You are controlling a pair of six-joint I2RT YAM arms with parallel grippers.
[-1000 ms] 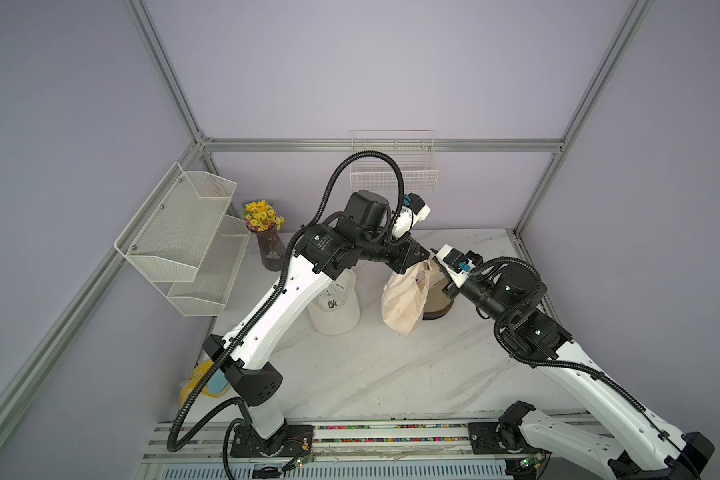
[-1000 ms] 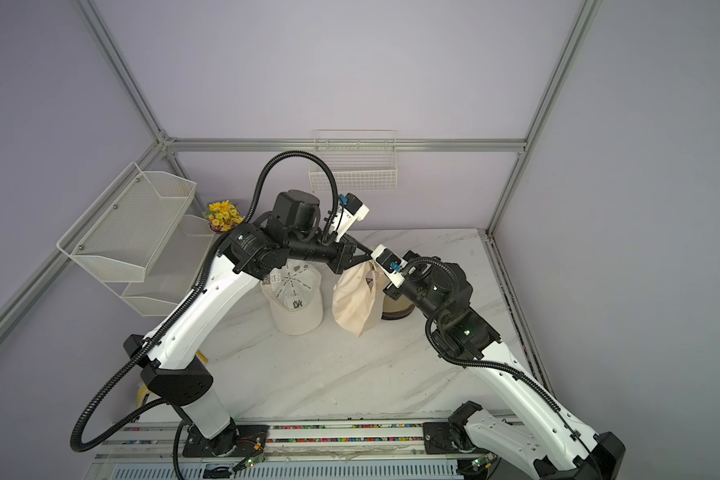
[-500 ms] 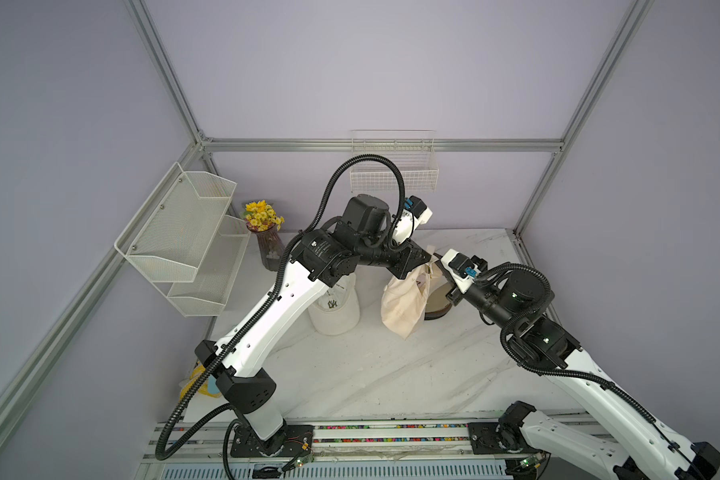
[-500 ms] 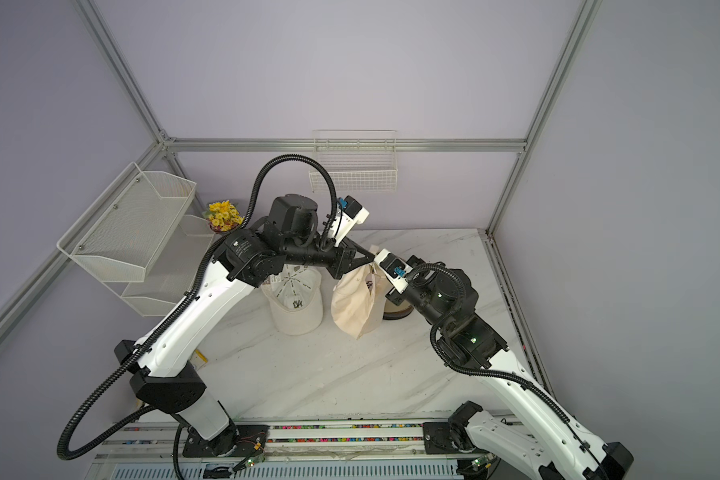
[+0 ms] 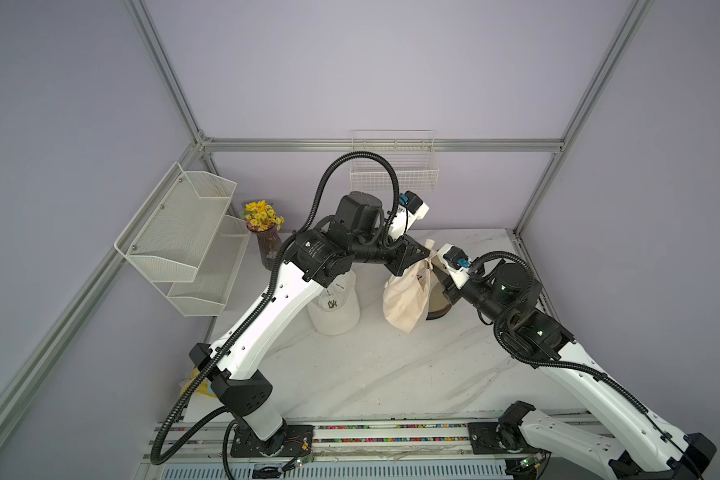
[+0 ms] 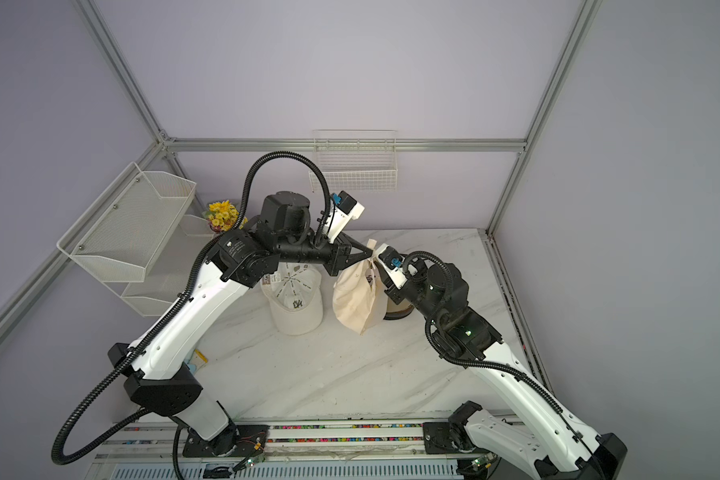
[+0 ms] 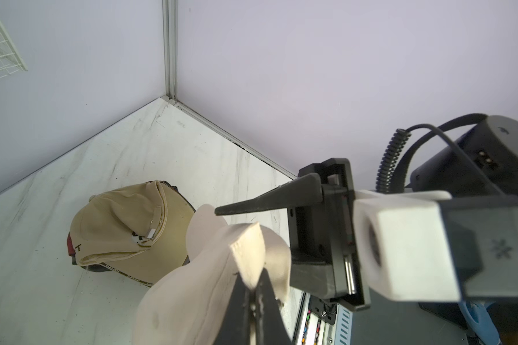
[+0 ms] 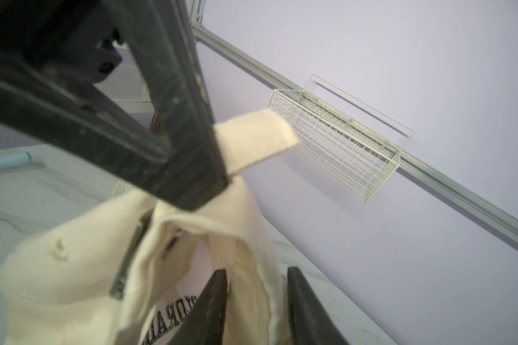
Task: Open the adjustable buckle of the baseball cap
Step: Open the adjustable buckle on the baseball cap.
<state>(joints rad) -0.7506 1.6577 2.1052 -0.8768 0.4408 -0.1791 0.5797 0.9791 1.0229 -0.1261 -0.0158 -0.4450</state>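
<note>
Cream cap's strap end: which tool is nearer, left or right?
Left. The left tool is shut on the strap itself; the right tool stands open farther down, astride the back fabric of the cream cap.

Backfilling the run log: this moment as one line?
left end effector: shut on strap | right end effector: open around cream cap fabric | cream cap: hangs by strap | buckle: state unclear

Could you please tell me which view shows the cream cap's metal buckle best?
The right wrist view: the buckle appears close up. The left wrist view shows the cap without it; in both top views it's indiscernible.
</note>
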